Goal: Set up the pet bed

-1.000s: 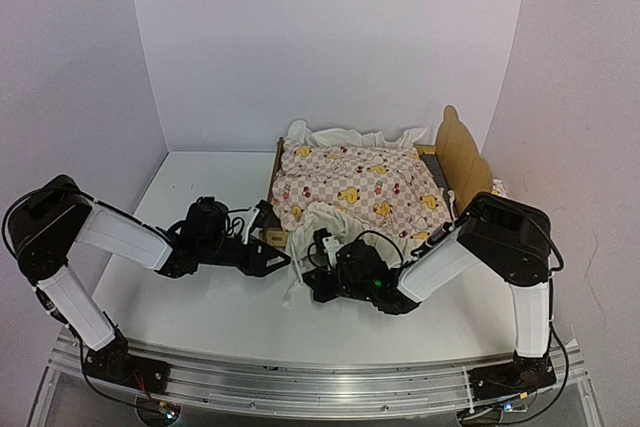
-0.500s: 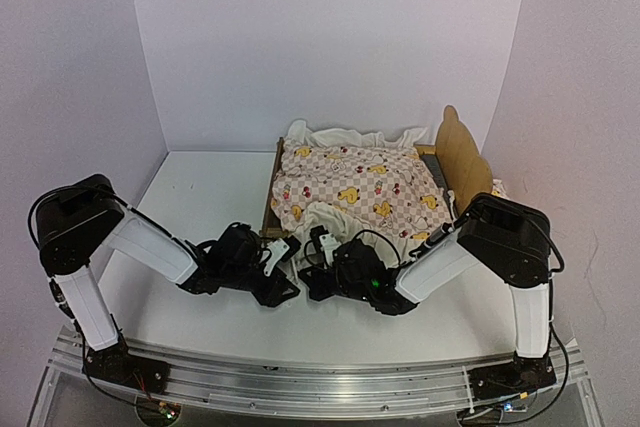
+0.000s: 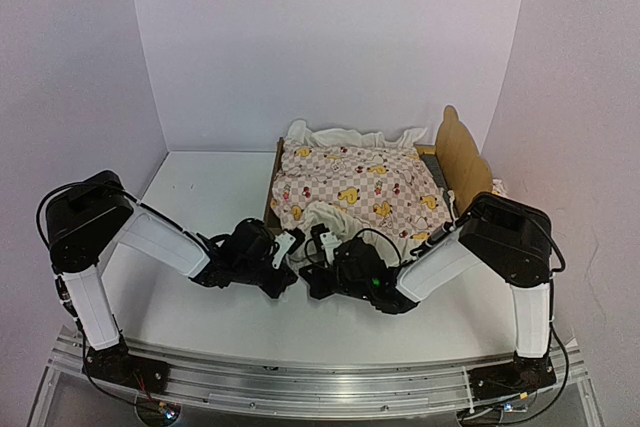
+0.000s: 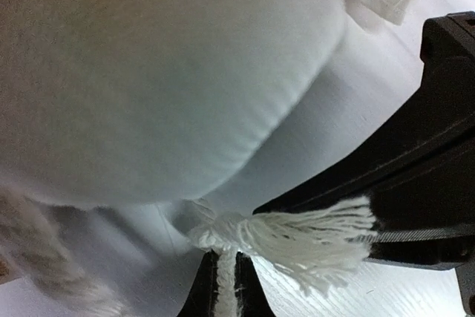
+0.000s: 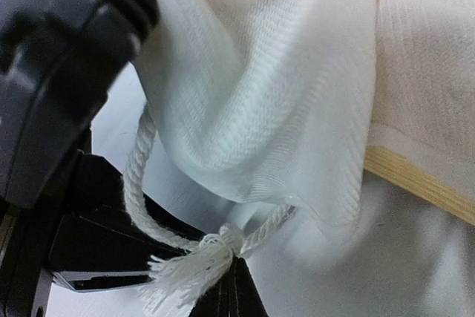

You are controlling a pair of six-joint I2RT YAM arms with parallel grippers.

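- Pet bed [image 3: 462, 152]: light-wood frame at the back-right of the bench [image 3: 200, 192], eared headboard on its R end, upright.
- Pink checked duck quilt [image 3: 350, 182] covers most of the frame. Its white ruffle [image 3: 340, 135] hangs over the far side and the front-L corner.
- Both sets of fingers sit at that front-L corner, low to the bench and just beside each other, w/ the bed beyond them toward back-right.
- Left fingers [image 3: 291, 280]: closed tight. L wrist view shows them [image 4: 211, 298] pinching a white cord [image 4: 221, 287] just below its knot, and the frayed tassel [image 4: 304, 239] fans out to the right.
- White ruffle cloth [image 4: 163, 72] bulges right over the L fingers, filling most of that view.
- Right fingers [image 3: 320, 240]: closed too. R wrist view has them [image 5: 231, 298] nipped on the cord at the knot [image 5: 223, 245], tassel [image 5: 182, 276] splaying left, and a loop of cord [image 5: 137, 176] rising into the ruffle fold [image 5: 260, 94].
- Strip of the bed's wood edge [image 5: 415, 177] shows just right of and above the R fingers, under the cloth. Neither pair touches the wood.
- Can't tell if both pairs hold the same knot.
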